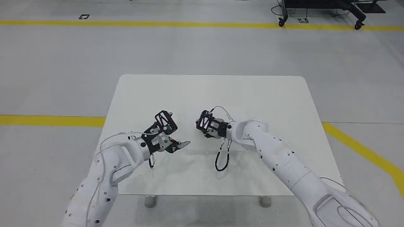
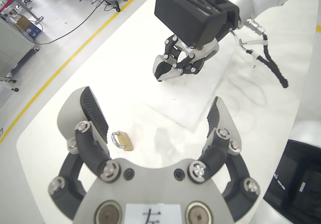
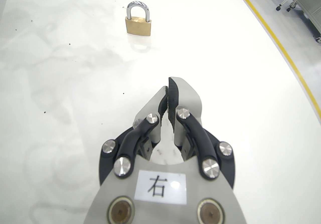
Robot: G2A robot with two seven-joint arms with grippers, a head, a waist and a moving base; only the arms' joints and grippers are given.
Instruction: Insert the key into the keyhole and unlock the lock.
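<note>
Padlock on the left part of the surface, just beside the wide-open, empty left gripper. Right gripper pinched shut, anything held impossible to tell. Small, rigid, smooth metal, probably light and slippery: best clamped across the flat brass body, below the shackle.

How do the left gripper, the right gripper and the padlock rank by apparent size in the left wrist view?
1. Left gripper, though it sits nearest the camera.
2. Right gripper, farther off.
3. Padlock, by far the smallest, on the table.
</note>
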